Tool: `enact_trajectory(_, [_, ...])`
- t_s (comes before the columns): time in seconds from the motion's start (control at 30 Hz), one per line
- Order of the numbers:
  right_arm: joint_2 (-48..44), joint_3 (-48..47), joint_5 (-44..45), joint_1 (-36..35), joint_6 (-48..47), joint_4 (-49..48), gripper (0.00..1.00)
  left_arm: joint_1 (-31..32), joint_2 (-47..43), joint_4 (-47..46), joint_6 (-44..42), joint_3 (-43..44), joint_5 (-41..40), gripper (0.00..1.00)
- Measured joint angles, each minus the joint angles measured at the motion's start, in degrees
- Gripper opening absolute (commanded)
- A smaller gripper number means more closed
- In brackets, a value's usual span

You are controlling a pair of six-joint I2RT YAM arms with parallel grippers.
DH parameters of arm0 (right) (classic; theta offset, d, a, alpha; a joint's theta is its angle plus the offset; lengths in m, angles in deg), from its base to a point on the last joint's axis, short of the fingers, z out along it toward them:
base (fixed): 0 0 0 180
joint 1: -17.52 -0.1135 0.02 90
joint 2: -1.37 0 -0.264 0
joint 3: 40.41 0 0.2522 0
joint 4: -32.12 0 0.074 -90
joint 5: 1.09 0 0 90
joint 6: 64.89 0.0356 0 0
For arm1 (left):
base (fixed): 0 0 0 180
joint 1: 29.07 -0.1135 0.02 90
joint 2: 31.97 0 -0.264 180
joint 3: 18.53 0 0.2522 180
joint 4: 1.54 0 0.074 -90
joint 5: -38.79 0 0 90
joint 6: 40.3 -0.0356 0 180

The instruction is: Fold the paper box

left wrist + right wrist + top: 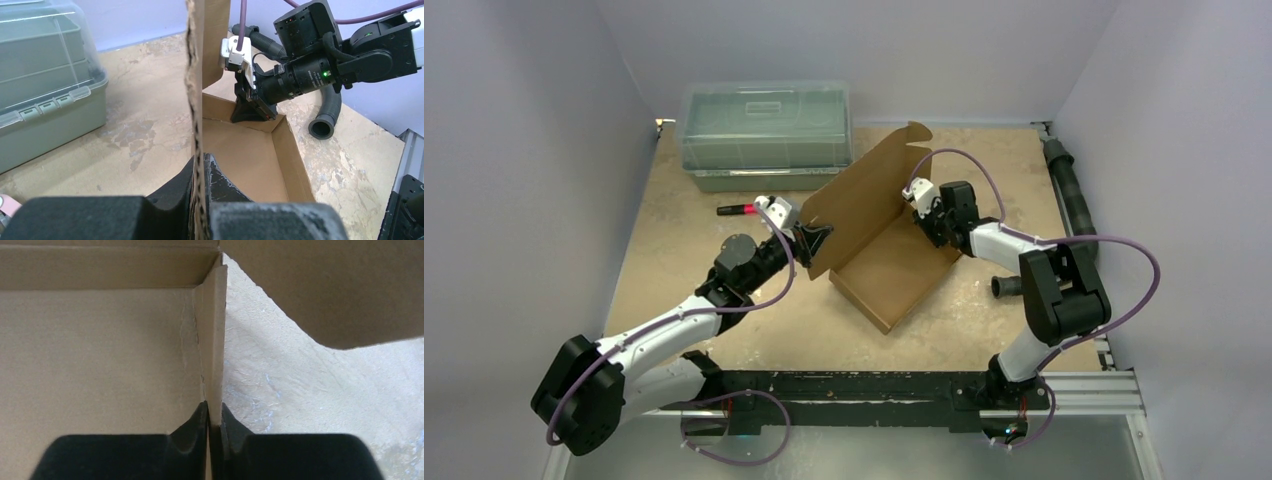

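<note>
On the plain brown corrugated cardboard box [894, 270], the left gripper [816, 238] is clamped on its nine-o'clock upright lid [864, 195], and the right gripper [927, 222] is clamped on its two-o'clock wall [212, 340].

A small red-tipped thing [737, 210] by the bin [764, 130] is too small to name. The left wrist view cuts the bin off at left and top, and the box [212, 45] at the top; the left gripper [201, 172] is blurred. The right arm [370, 55] hides part of a hose [327, 117]. The right wrist view crops the box at left and top.
</note>
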Motion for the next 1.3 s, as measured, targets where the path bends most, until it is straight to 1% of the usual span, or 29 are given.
enact_trajectory(0.07, [-0.04, 0.00, 0.00, 0.02, -0.07, 0.02, 0.37, 0.00, -0.20, 0.02, 0.00, 0.00, 0.00, 0.00])
enact_trajectory(0.13, [-0.35, 0.02, 0.07, 0.20, -0.24, 0.15, 0.44, 0.00, -0.59, -0.02, 0.22, 0.00, -0.02, 0.00])
enact_trajectory(0.3, [-4.17, 0.46, -1.40, 1.68, -1.33, 1.27, 0.51, 0.00, -1.42, -0.13, 0.42, 0.00, 0.00, 0.00])
enact_trajectory(0.4, [-6.12, 0.46, -2.91, 2.86, -2.69, 2.10, 0.59, 0.04, -1.42, -0.11, 0.42, -0.02, -0.02, 0.00])
enact_trajectory(0.47, [-6.56, 0.46, -3.85, 3.50, -3.85, 2.95, 0.61, 0.04, -1.46, -0.11, 0.42, -0.02, -0.02, 0.00])
enact_trajectory(0.57, [-6.40, 0.48, -4.02, 3.69, -5.51, 4.42, 0.57, 0.04, -1.77, -0.11, 0.42, -0.07, -0.07, 0.00])
enact_trajectory(0.6, [-6.34, 0.50, -4.00, 3.69, -5.92, 4.94, 0.54, 0.04, -1.88, -0.11, 0.42, -0.09, -0.07, 0.00])
enact_trajectory(0.83, [-4.42, 0.52, -3.06, 3.67, -6.43, 5.40, 0.21, 0.04, -2.43, -0.11, 0.42, -0.09, -0.24, 0.00])
enact_trajectory(0.93, [-3.76, 0.52, -2.97, 3.63, -5.88, 5.27, 0.00, 0.04, -2.56, -0.11, 0.46, -0.09, -0.26, 0.00])
enact_trajectory(1.1, [-3.67, 0.52, -3.23, 3.52, -4.55, 4.94, 0.00, 0.26, -2.60, -0.07, 0.44, -0.09, -0.50, 0.00])
enact_trajectory(1.13, [-3.67, 0.52, -3.23, 3.52, -4.46, 4.94, 0.17, 0.26, -2.60, -0.07, 0.44, -0.09, -0.63, 0.00])
enact_trajectory(1.17, [-3.67, 0.52, -3.32, 3.52, -4.39, 4.92, 0.30, 0.26, -2.62, -0.07, 0.44, -0.09, -0.66, 0.00])
enact_trajectory(1.2, [-3.67, 0.52, -3.41, 3.52, -4.09, 4.94, 0.40, 0.26, -2.67, -0.07, 0.42, -0.11, -0.70, 0.00])
enact_trajectory(1.23, [-3.67, 0.52, -3.54, 3.52, -4.00, 4.90, 0.46, 0.26, -2.71, -0.07, 0.42, -0.11, -0.70, 0.00])
enact_trajectory(1.3, [-3.67, 0.52, -3.87, 3.58, -3.85, 4.98, 0.54, 0.26, -2.93, -0.04, 0.42, -0.11, -0.70, 0.00])
